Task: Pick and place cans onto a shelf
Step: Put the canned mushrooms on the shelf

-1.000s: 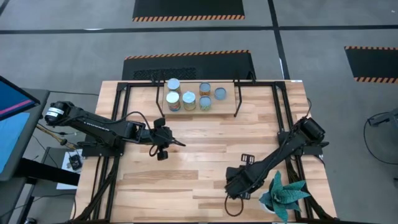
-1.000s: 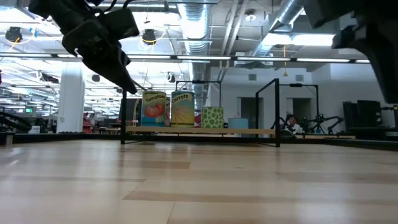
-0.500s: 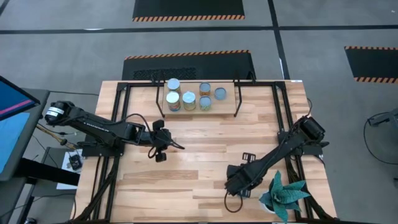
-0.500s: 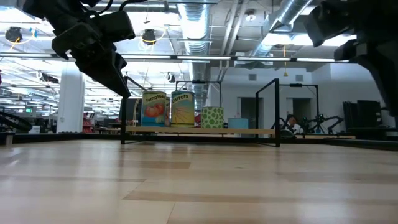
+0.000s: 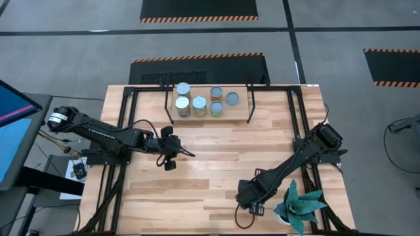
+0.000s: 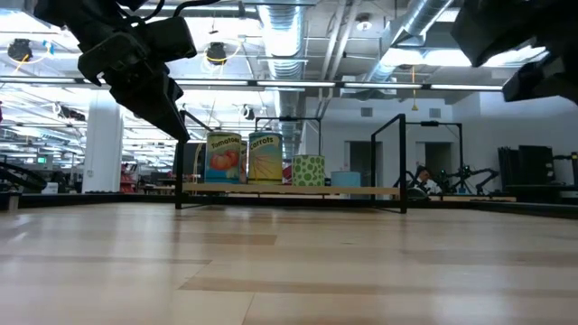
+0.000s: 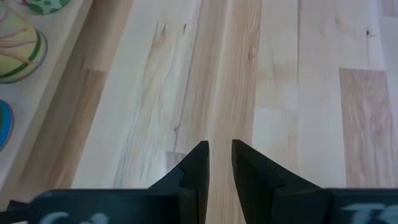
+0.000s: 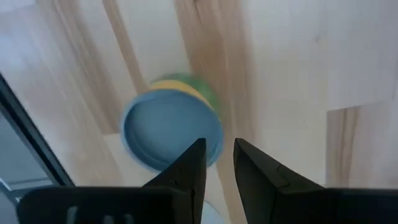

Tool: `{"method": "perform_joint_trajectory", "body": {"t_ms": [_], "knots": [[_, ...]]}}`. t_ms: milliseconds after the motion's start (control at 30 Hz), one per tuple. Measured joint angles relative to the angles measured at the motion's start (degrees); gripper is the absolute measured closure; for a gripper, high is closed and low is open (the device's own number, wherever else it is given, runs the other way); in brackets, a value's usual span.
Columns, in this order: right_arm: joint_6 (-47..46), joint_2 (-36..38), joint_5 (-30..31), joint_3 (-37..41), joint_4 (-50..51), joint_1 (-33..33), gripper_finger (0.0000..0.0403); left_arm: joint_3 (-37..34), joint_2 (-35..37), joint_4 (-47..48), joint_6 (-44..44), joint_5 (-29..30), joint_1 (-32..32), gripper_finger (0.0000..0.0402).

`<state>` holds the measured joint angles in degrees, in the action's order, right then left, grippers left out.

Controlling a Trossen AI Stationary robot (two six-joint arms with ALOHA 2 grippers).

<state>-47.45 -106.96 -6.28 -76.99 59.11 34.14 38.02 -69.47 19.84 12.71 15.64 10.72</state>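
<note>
a: what is on the left side of the worktop (image 5: 216,164)?

b: the left arm reaches in from the left edge. its left claw (image 5: 172,155) hangs above bare wood, a little in front of the shelf (image 5: 233,110). in the left wrist view its two fingers (image 7: 198,163) stand close together with only a thin gap, clenched on nothing.

a: and the middle?

b: the shelf, a low light-wood board on thin black legs, stands at the far edge. six cans (image 5: 199,106) are grouped on its left part. in the low view three labels face the camera: a tomato can (image 6: 224,158), a yellow can (image 6: 265,158) close to it, and a green spotted can (image 6: 308,170) just beside.

a: and the right?

b: the right arm comes in from the right edge, slanting toward the near side. its right claw (image 5: 249,196) is over the near part of the worktop, next to a spiky green plant (image 5: 298,203). in the right wrist view its fingers (image 8: 194,167) are nearly together, holding nothing, above a seventh can (image 8: 172,122) with a blue-grey top and green and yellow side. that can is blurred, and whether it stands upright i cannot tell.
</note>
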Motion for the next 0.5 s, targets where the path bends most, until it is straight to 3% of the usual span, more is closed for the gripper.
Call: {"method": "perform_joint_trajectory", "body": {"t_ms": [500], "knots": [[-2.1,-0.2,-1.3,0.6,-4.0,0.1,0.0297,0.0,0.0,0.0,0.1,0.0,0.0,0.0343]]}}
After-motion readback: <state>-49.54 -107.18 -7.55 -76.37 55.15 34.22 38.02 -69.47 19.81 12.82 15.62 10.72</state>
